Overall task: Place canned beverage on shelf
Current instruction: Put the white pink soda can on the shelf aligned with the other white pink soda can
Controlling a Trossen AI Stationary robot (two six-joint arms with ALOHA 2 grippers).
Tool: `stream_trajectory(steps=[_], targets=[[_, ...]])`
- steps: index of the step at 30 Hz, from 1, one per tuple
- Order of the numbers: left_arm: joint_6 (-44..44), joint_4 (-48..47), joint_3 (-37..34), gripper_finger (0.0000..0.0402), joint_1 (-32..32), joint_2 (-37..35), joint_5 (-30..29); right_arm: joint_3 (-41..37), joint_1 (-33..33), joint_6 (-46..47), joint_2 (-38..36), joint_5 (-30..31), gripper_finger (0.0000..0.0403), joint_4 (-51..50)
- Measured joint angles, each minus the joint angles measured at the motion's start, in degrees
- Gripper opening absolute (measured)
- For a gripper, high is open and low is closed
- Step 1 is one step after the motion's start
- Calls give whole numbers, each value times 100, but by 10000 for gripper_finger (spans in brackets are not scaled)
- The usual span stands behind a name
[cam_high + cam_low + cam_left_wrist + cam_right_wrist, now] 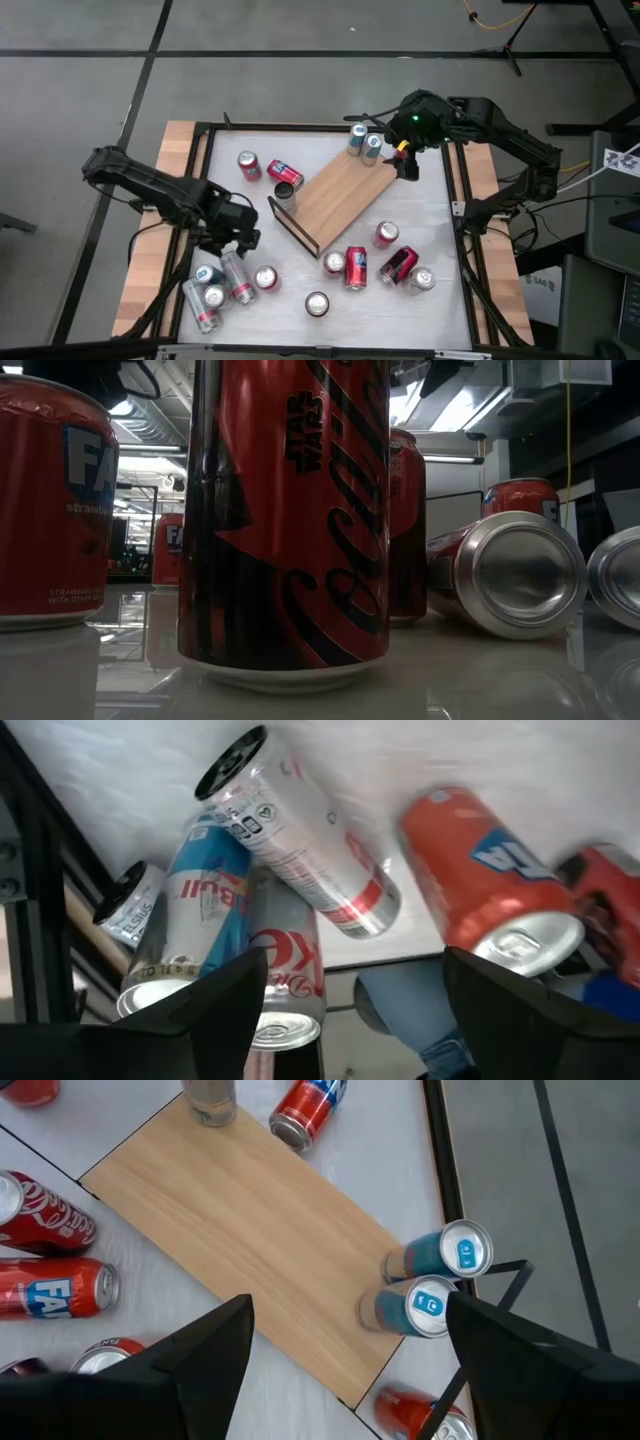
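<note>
We log: shelf (340,197) diagonal mid-counter (440,290), two blue cans (365,141) upright at its far end. Right pincer (405,166) spread, empty, above that end. Left pincer (235,243) spread, empty, over can cluster (222,282) near counter's front-left corner.

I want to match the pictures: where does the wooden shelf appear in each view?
High view: the shelf lies slantwise at the table's middle, below the right gripper.
Low view: not in it; red cans fill it.
Left wrist view: not in it.
Right wrist view: the board crosses the middle.
Shared landmark: two blue cans standing at the shelf's end.
</note>
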Motion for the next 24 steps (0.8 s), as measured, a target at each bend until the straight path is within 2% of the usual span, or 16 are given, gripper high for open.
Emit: stream_trajectory(steps=[13,18,24], targets=[[1009,-43,-2,293,14,1045,85,0,0,-41,0,13,321,-7],[1391,-342,-9,293,88,1263,84,0,0,-41,0,13,321,-37],[1418,32,-473,293,88,1297,309,0,0,-43,-6,15,321,-279]])
